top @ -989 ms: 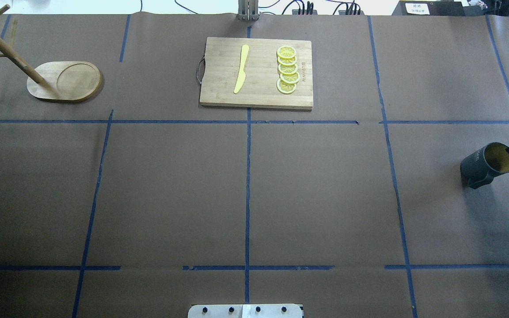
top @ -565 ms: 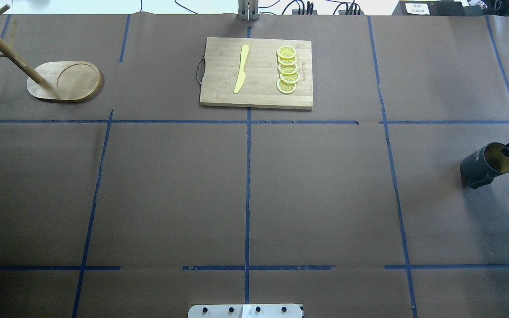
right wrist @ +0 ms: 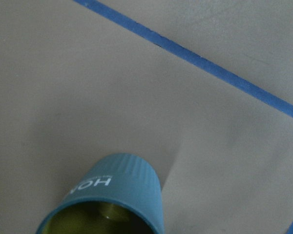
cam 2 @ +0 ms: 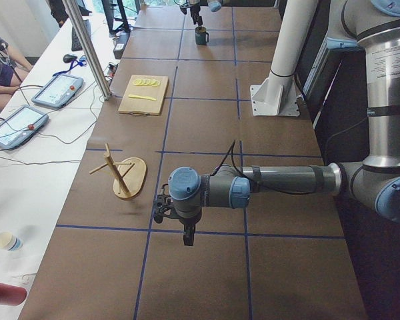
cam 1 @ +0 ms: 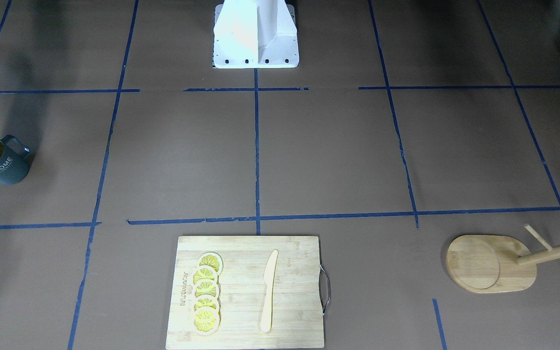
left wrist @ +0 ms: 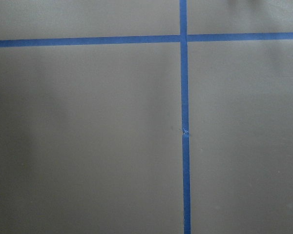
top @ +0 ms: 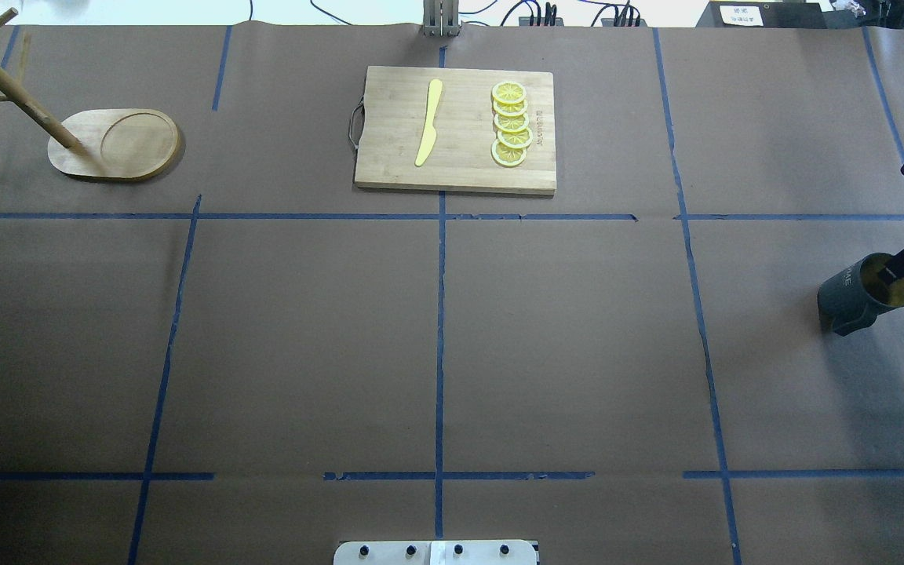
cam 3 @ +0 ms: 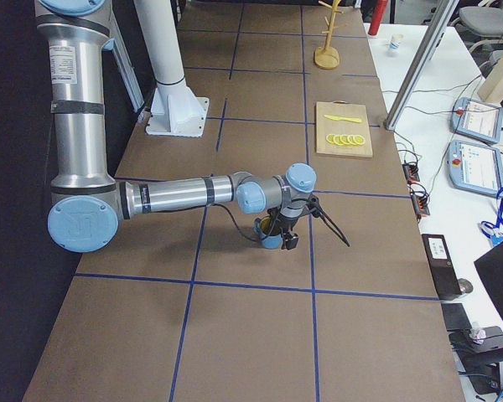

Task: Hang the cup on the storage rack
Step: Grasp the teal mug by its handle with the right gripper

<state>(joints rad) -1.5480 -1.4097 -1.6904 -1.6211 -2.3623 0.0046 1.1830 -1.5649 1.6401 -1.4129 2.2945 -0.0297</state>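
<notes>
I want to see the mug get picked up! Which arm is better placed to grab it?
The right. Its open right gripper has one finger inside the cup, the other outside. The left gripper hangs far off, near the storage rack.

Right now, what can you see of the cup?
The cup is a dark blue-grey ribbed mug, yellow inside, with white HOME lettering and a loop handle turned toward the robot. It looks ceramic and seems empty. It stands upright on the table at the robot's far right. One finger of the open right gripper dips into its mouth; contact is unclear.
</notes>
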